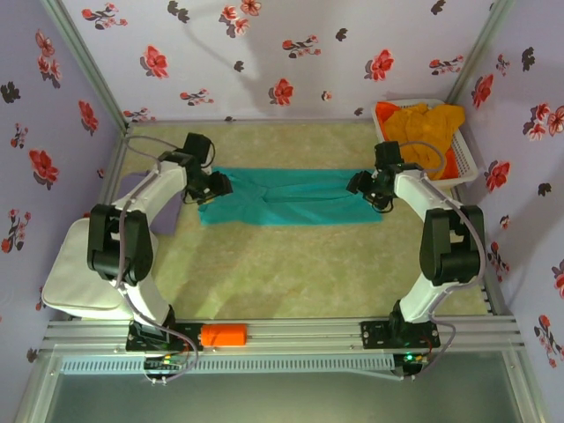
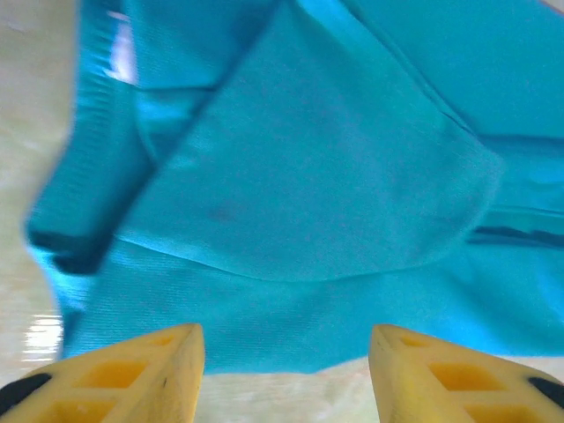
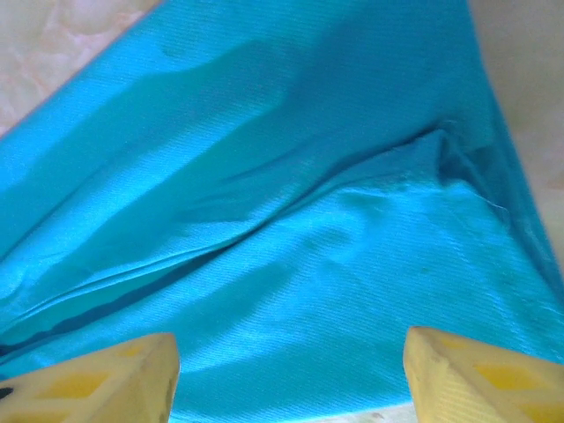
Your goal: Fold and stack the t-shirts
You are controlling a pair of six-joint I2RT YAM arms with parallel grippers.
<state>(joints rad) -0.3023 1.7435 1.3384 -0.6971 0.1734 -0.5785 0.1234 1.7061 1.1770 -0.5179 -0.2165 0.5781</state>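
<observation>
The teal t-shirt (image 1: 286, 197) lies across the middle of the table as a long folded strip. My left gripper (image 1: 217, 186) is at its left end. In the left wrist view this gripper (image 2: 286, 342) is open, its yellow fingers (image 2: 141, 370) standing apart just off the cloth's edge (image 2: 291, 264). My right gripper (image 1: 360, 183) is at the strip's right end. It is open too (image 3: 291, 351), with teal cloth (image 3: 291, 220) spread under the gap and nothing pinched. Orange-yellow t-shirts (image 1: 421, 123) are heaped in the basket. A pale lavender t-shirt (image 1: 143, 198) lies partly under the left arm.
The white slatted basket (image 1: 467, 166) stands in the back right corner. A white padded bag (image 1: 77, 278) rests at the left edge. A small orange block (image 1: 224, 335) lies on the front rail between the arm bases. Flowered walls close in three sides.
</observation>
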